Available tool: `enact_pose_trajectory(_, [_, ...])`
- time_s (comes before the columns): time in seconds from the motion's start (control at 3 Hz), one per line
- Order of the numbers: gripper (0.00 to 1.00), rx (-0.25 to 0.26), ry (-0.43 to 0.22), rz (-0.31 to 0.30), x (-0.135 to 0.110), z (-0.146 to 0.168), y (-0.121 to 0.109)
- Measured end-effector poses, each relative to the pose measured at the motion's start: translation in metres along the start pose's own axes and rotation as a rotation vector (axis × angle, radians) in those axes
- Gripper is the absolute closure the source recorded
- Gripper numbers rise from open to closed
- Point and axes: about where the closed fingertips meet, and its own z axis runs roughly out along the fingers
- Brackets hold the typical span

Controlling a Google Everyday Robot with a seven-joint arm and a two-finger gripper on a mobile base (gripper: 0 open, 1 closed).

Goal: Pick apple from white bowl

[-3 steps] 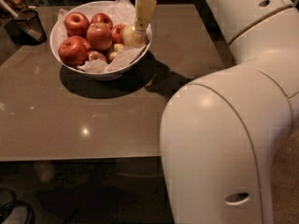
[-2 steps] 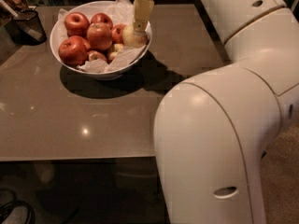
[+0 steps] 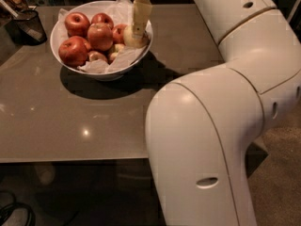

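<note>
The white bowl sits mouth up at the table's far left, holding red apples. The gripper points down at a tilt into its right side; its grip cannot be told.

The white bowl in the upper left is smooth and glossy, lined with crumpled matt paper. The apples have shiny red skins. The gripper, dull cream plastic, dips into the bowl's right side. The table is smooth and faintly reflective, and the arm is satiny white plastic.
</note>
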Motion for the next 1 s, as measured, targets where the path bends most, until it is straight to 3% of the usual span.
enact_pose_trajectory(1.0, [0.27, -0.037, 0.003, 0.007, -0.001, 0.022, -0.003])
